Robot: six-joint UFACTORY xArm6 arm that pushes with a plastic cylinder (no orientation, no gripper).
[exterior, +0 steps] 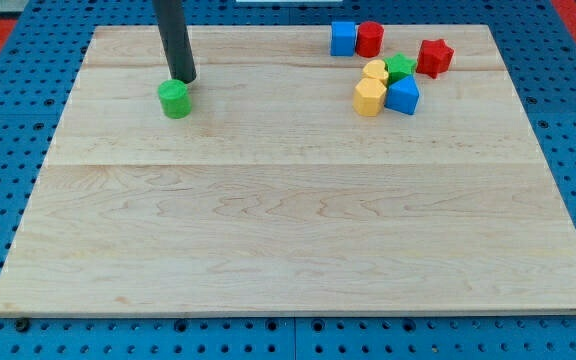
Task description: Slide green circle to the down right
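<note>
The green circle [175,98] is a short green cylinder on the wooden board [298,230], at the view's upper left. My tip [183,79] is the lower end of a dark rod that comes down from the view's top edge. It stands just above and slightly right of the green circle in the view, touching it or nearly so.
A cluster of blocks lies at the view's upper right: a blue cube [343,38], a red cylinder [369,39], a red star [434,57], a green star [400,68], two yellow blocks [370,96] and a blue block [403,96]. Blue pegboard surrounds the board.
</note>
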